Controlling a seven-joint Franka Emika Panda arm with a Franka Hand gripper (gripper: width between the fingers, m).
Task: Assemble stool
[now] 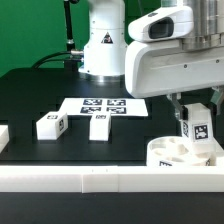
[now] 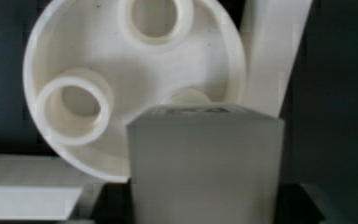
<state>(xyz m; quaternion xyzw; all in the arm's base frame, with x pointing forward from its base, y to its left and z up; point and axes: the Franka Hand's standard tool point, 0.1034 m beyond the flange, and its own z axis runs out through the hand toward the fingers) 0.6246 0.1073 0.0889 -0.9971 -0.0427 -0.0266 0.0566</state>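
At the exterior view's left edge, a short white block (image 1: 4, 135) lies on the black bench (image 1: 30, 95), cut off by the frame. To its right a first loose leg (image 1: 50, 125) of the stool lies on its side with a black-and-white tag facing the camera. A second loose leg (image 1: 99, 125) lies a little further right, apart from the first. Just behind that second leg the marker board (image 1: 105, 104) lies flat, and behind it stands the arm's white base (image 1: 103, 45). A long white border rail (image 1: 100, 180) runs along the near edge of the bench.

On the exterior view's right, the end effector (image 1: 197, 118) hangs from the arm's bulky white wrist housing (image 1: 170, 62). It is partly closed, with a finger on either side of an upright leg (image 1: 197, 126) whose tag faces the camera, and it appears to grip this leg. The leg's lower end meets the round seat disc (image 1: 172, 152), which rests on the bench against the border rail with its sockets facing up. Whether the leg is seated in a socket cannot be told.

In the wrist view the upright leg (image 2: 202, 165) fills the foreground as a pale block. Behind it lies the seat disc (image 2: 105, 150), with two round sockets (image 2: 73, 105) visible in its face.
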